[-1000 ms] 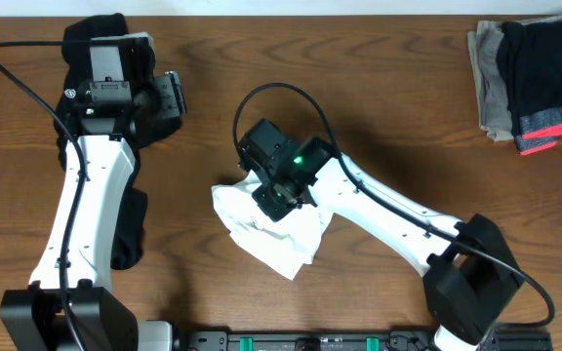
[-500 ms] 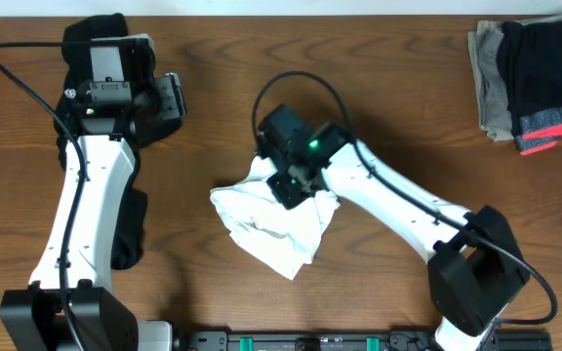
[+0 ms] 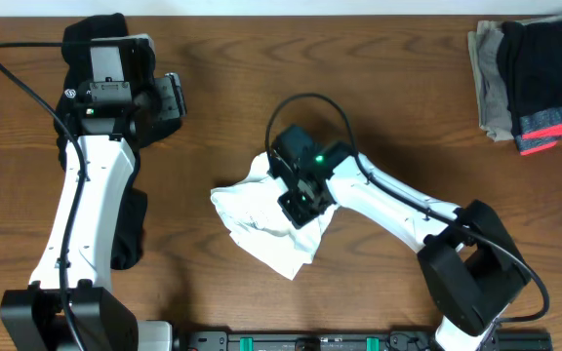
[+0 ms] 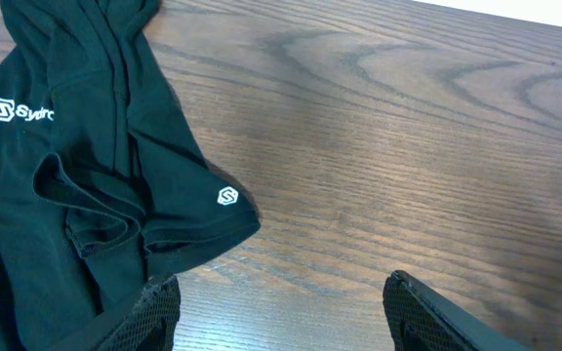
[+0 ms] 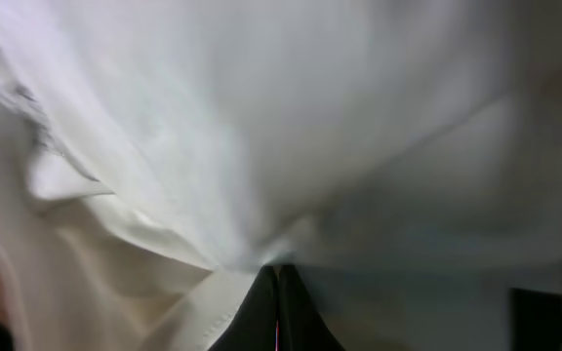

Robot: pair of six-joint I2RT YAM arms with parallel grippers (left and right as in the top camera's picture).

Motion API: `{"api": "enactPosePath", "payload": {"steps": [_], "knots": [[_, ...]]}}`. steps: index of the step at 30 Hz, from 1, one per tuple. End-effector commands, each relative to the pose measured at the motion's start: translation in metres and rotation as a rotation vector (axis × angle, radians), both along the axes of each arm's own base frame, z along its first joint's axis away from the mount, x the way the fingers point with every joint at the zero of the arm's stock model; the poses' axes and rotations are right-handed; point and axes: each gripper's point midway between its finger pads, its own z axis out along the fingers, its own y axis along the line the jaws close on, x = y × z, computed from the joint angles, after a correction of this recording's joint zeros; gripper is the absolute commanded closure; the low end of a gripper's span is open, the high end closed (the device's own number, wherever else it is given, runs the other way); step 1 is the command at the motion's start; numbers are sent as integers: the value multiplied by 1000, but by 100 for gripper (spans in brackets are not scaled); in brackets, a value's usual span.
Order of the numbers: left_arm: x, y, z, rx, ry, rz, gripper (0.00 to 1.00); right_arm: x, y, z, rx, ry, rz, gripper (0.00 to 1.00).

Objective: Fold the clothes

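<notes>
The clothes, a crumpled white T-shirt (image 3: pixel 261 226), lie in a heap at the table's middle. My right gripper (image 3: pixel 297 205) presses down on the heap's right part and is shut on a pinch of the white cloth. In the right wrist view the T-shirt (image 5: pixel 213 127) fills the frame, and the right gripper (image 5: pixel 277 281) has its dark fingers closed together with fabric bunched at their tips. My left gripper (image 3: pixel 176 97) hovers at the far left, open. In its own view the left gripper (image 4: pixel 281 294) holds nothing, with bare wood between the fingers.
A black garment with small white logos (image 4: pixel 76 175) lies under and beside the left arm, reaching down the table's left side (image 3: pixel 130 229). A folded stack of grey, black and coral-striped garments (image 3: pixel 535 78) sits at the far right corner.
The right gripper shifted right over the white T-shirt, dropped onto it and shut on the cloth, drawing the shirt's upper edge up and right. The left arm stayed still.
</notes>
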Motion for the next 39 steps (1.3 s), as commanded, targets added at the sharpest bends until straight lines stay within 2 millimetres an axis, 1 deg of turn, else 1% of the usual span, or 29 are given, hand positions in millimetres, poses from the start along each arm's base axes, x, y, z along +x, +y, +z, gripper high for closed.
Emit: {"api": "enactPosePath", "payload": {"steps": [1, 2, 3, 8, 11, 14, 18, 19, 20, 22, 23, 25, 26, 27, 29, 30, 32, 34, 35, 37, 38, 39], "knots": [[3, 4, 1, 10, -1, 12, 32, 2, -15, -9, 1, 18, -62, 99], [3, 4, 1, 10, -1, 12, 32, 4, -20, -13, -2, 23, -86, 99], [3, 4, 1, 10, -2, 12, 32, 10, -28, -23, -9, 35, -130, 99], [3, 4, 1, 10, -1, 12, 32, 33, -47, -45, 4, 65, -239, 99], [3, 4, 1, 10, -1, 12, 32, 49, -56, -54, 18, 55, -294, 99], [3, 4, 1, 9, -2, 12, 32, 73, -72, -57, 35, 10, -356, 99], [3, 4, 1, 10, -2, 12, 31, 114, -99, -52, 71, -85, -439, 99], [3, 4, 1, 10, -2, 12, 32, 127, -107, -49, 87, -118, -458, 99], [3, 4, 1, 10, -2, 12, 32, 142, -116, -45, 106, -156, -485, 99], [3, 4, 1, 10, -2, 12, 31, 165, -130, -34, 134, -219, -509, 99], [3, 4, 1, 10, -3, 12, 32, 181, -138, -25, 150, -265, -520, 99], [4, 4, 1, 9, -7, 12, 32, 204, -150, -8, 166, -330, -527, 98], [5, 4, 1, 9, -7, 12, 32, 213, -156, 1, 171, -350, -538, 89], [5, 4, 1, 9, -8, 12, 32, 223, -163, 15, 177, -364, -555, 64], [5, 4, 0, 9, -5, 12, 32, 232, -168, 38, 188, -358, -568, 31], [4, 4, 0, 9, -3, 12, 32, 235, -170, 51, 193, -345, -572, 20], [4, 4, -1, 9, 1, 12, 32, 233, -168, 75, 200, -308, -574, 11], [4, 4, -1, 9, 1, 12, 32, 223, -163, 98, 209, -244, -590, 7], [4, 4, -1, 9, 1, 12, 31, 217, -161, 105, 203, -210, -610, 6], [4, 4, -1, 9, 1, 12, 32, 199, -159, 110, 175, -118, -671, 5], [4, 4, -1, 9, 1, 12, 32, 189, -159, 108, 151, -69, -709, 1], [4, 4, -1, 9, 1, 12, 32, 175, -162, 103, 108, -8, -772, 1]]}}
